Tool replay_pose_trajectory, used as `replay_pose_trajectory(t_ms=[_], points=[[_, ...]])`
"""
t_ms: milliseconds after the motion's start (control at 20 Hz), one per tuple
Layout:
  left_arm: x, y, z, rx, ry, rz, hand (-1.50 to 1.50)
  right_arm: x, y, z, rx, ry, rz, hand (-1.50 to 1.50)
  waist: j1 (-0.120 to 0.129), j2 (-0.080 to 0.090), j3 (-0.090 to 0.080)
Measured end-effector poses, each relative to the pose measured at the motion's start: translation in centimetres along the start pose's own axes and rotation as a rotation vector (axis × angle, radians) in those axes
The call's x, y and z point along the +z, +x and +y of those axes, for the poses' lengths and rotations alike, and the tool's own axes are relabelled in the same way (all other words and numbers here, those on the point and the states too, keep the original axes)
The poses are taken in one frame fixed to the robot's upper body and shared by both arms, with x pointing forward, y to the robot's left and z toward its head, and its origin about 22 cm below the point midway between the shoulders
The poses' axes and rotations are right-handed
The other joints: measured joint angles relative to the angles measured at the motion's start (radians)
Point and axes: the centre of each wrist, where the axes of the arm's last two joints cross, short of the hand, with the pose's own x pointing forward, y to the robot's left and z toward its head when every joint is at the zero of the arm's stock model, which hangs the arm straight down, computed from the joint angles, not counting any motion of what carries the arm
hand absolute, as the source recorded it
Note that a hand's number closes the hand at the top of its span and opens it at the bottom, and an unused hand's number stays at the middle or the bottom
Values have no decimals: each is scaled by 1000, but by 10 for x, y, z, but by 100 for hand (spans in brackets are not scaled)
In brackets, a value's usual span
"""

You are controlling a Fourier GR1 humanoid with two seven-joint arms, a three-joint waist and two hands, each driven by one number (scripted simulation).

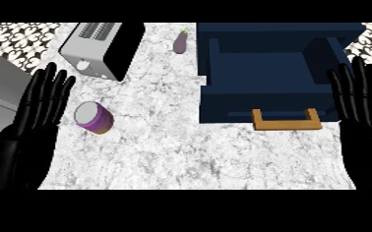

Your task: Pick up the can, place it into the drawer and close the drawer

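A: Head view, quick rundown. Where's the can?

B: The can (94, 117) sits on the marble counter (181, 147), left side, tilted w/ its pale top showing, just beside the left hand (40, 103). Not touching, far as I can tell.

A: Fingers?

B: Left hand flat, fingers straight and slightly fanned, holding nothing. Right hand (352, 98) same, fingers straight, up at the right edge by the drawer (269, 73) (looks like it's resting, not reaching).

A: Drawer ready?

B: Pulled open, dark blue, nothing visible inside, wooden handle (286, 120) facing the robot. Open so the can can drop in; handle is near the right hand, prob. handy for the push shut.

A: Other stuff?

B: Toaster (98, 49) top left, an eggplant (180, 43) beyond, both well apart from the can. Can't see them interfering.

A: Stage?

B: Nothing gripped yet, so I'd say pre-pick. Left hand is the closer one.
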Motion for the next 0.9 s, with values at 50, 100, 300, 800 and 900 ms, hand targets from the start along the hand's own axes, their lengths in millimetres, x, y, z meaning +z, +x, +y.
replay_pose_trajectory(t_ms=[50,100,300,800,900], points=[[-2,-1,3,10,-25,-7,-150,0,-2,0,-2,-3,-3,-150,1,2,-1],[-4,-1,8,35,-64,-17,-150,0,0,-2,-7,1,-5,-150,1,5,-3],[-12,-5,23,162,-310,-82,-150,1,0,0,-22,31,-2,-150,-6,12,-8],[-15,-26,152,161,-575,182,-150,33,-16,-31,32,-168,268,-150,-12,16,-7],[-17,-25,180,168,-590,196,-150,40,-14,-40,36,-173,281,-150,-11,14,-7]])
